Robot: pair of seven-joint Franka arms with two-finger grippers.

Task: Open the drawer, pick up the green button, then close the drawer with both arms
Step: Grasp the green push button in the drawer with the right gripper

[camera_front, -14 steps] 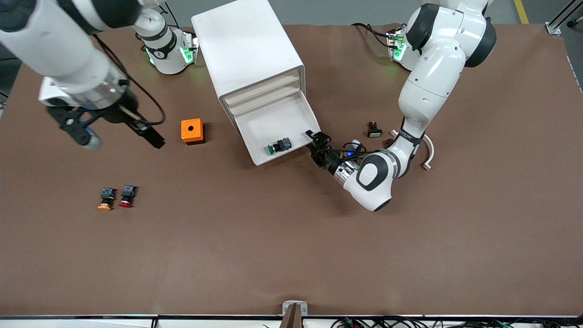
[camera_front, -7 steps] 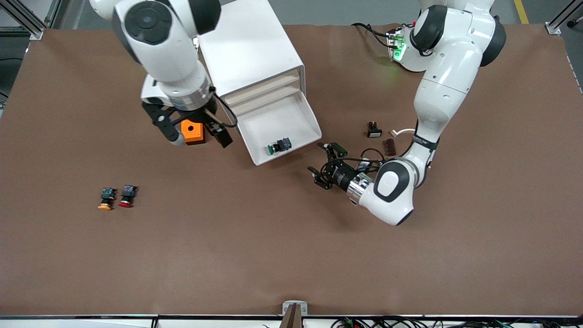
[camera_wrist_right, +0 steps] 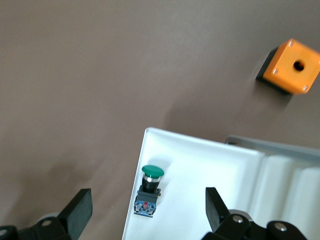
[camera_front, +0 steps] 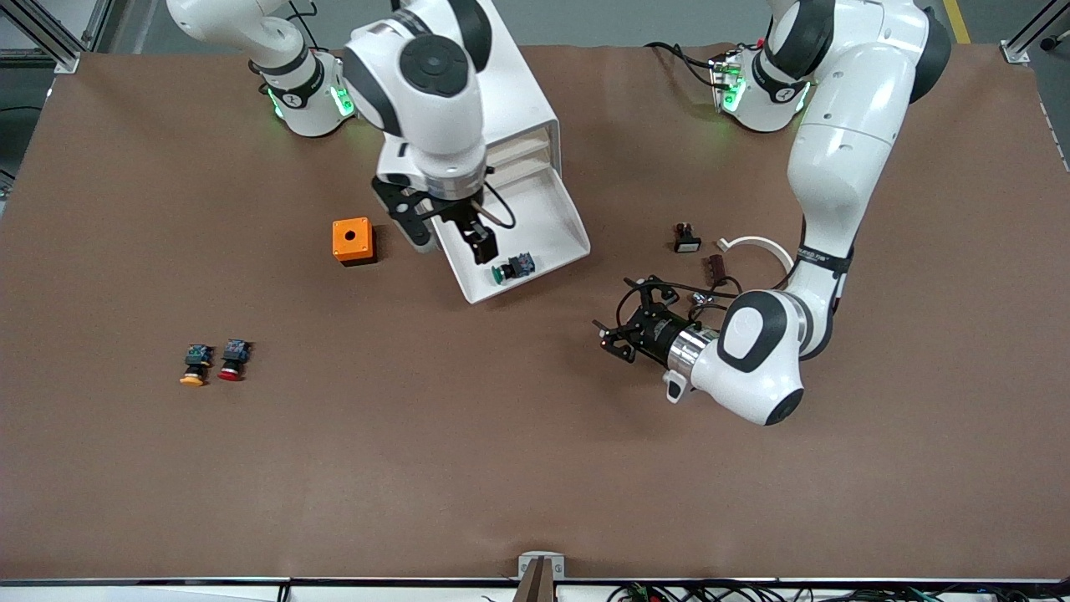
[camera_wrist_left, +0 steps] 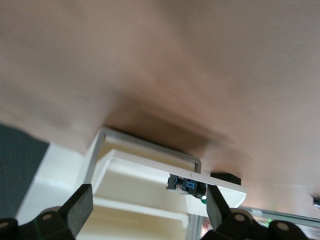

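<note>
A white cabinet (camera_front: 468,100) stood with its drawer (camera_front: 547,219) pulled open; the right gripper (camera_front: 451,238) hung over the drawer, jaws wide and empty; the left gripper (camera_front: 635,322) hovered low over bare table near the drawer's front, jaws wide; the button (camera_front: 512,267) — green cap — lay inside the drawer.

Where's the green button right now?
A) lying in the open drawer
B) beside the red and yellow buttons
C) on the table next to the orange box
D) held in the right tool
A: the green button lies on the floor of the pulled-out drawer, with the open right tool over the drawer and not touching it.
</note>
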